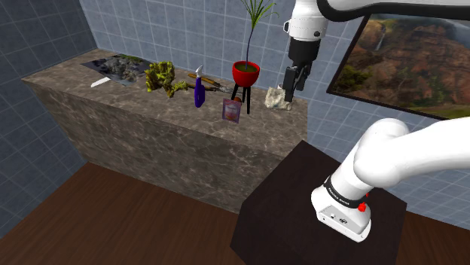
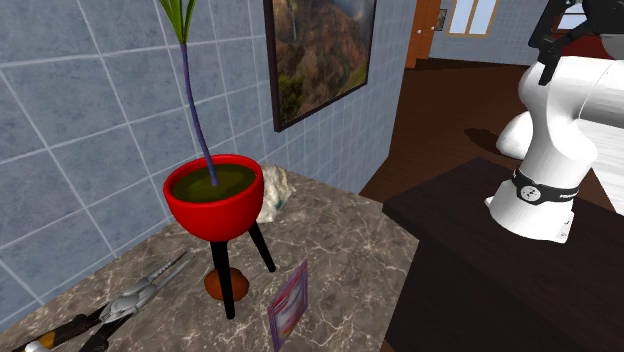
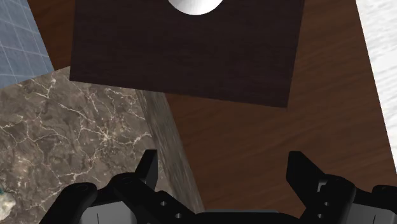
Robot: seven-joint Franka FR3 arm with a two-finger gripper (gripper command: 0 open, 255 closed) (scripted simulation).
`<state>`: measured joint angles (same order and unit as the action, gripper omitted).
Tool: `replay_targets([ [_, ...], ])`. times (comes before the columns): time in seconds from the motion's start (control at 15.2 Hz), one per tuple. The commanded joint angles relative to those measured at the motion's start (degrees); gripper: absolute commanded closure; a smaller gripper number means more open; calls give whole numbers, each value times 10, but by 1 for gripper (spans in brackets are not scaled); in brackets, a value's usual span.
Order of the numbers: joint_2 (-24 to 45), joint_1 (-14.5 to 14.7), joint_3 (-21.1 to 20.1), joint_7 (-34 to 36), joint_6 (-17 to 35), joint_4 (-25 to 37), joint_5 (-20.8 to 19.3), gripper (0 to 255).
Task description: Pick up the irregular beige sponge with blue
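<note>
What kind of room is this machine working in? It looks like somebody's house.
Probably a home, perhaps a kitchen: a marble counter stands against a blue-tiled wall, the floor is wooden, and a framed landscape picture hangs nearby.

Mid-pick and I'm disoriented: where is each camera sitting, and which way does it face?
Shoulder view: beside and behind the stand, looking down across the counter; shows the arm and gripper.
Second exterior view: low over the counter beside the red pot, facing the stand; shows the arm's base.
Wrist view: on the hand, looking down at counter edge, stand and floor; open fingers show.
Shared: shoulder and second exterior views both show the pot and the pale sponge.
</note>
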<state>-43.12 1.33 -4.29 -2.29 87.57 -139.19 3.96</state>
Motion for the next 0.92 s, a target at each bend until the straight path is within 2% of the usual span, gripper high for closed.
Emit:
replay_targets([
  [0.0, 0, 0, 0, 0, 0, 0, 0, 0],
  [0.46, 71, -34, 72, -86, 83, -12, -52, 0],
  [0.86, 159, -58, 130, -156, 154, 8, -81, 0],
])
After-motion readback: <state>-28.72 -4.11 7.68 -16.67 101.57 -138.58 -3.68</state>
